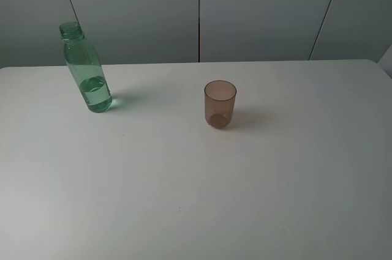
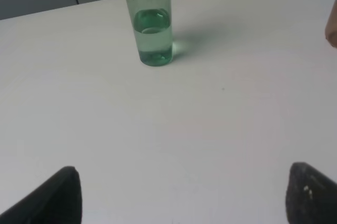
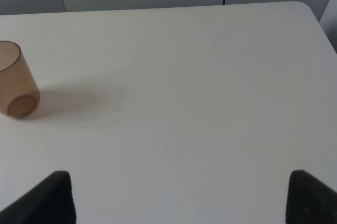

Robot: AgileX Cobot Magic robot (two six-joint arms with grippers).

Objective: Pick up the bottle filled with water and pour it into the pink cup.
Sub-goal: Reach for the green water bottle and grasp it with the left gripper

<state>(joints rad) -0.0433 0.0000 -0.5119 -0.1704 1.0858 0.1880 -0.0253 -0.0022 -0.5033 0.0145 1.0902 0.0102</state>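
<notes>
The green transparent bottle (image 1: 87,70) stands upright at the back left of the white table (image 1: 196,199), capless, with water in its lower third. It also shows in the left wrist view (image 2: 150,23). The pink cup (image 1: 220,104) stands upright and empty near the table's middle; it also shows in the right wrist view (image 3: 16,80). Neither gripper shows in the exterior view. The left gripper (image 2: 184,197) is open and empty, well short of the bottle. The right gripper (image 3: 181,197) is open and empty, away from the cup.
The table's back edge (image 1: 196,62) meets grey wall panels. The table's right corner (image 3: 310,10) shows in the right wrist view. A sliver of the cup (image 2: 332,26) shows at the edge of the left wrist view.
</notes>
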